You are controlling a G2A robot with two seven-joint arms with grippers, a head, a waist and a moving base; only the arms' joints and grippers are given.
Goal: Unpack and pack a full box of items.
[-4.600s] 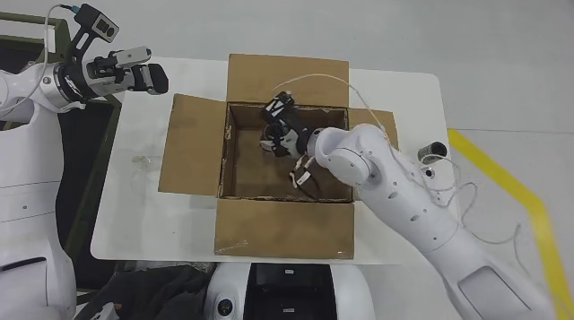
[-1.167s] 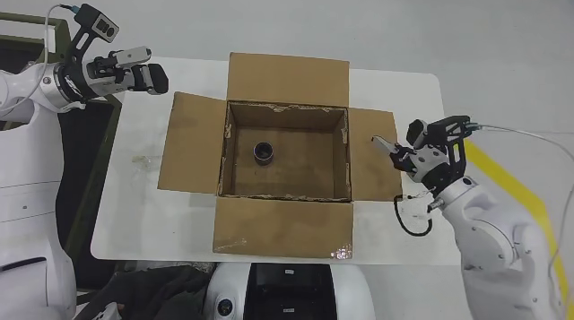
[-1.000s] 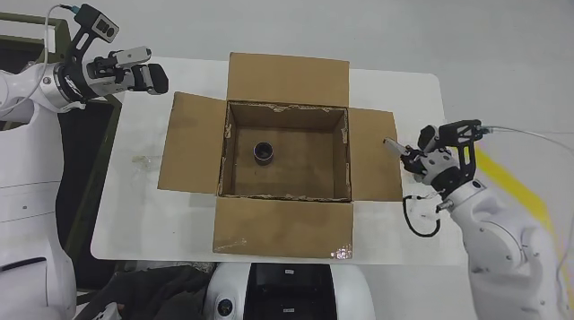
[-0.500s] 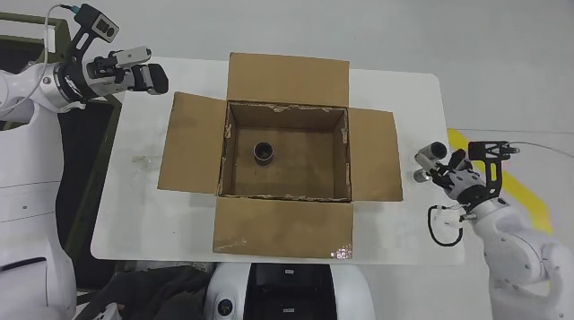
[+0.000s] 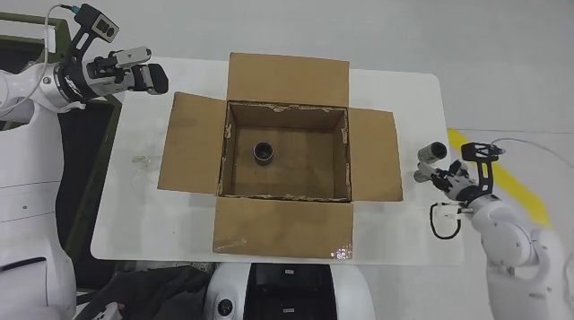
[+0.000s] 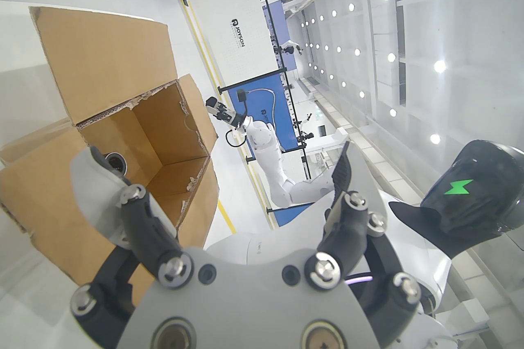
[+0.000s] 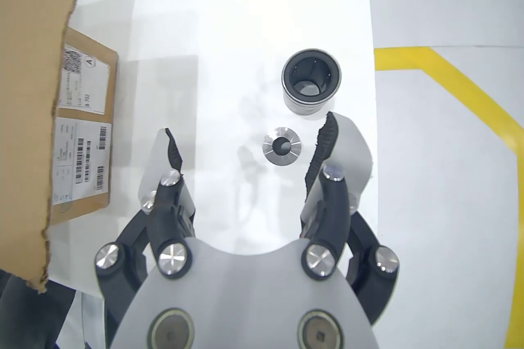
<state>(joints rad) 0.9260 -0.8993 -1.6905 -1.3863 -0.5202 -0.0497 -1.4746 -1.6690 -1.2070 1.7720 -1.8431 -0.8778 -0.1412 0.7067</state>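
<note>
Top view: is the box emptied?
— No longer. One ring is back inside, and a sleeve is set out near the table edge. Repacking has begun.
— Left wrist view?
— The left gripper is held wide and empty, off beside the box.
— Right wrist view?
— The right gripper is spread wide over a collet, which is stood free just beside the sleeve. In the earliest frame that arm is seen deep in the box.
</note>
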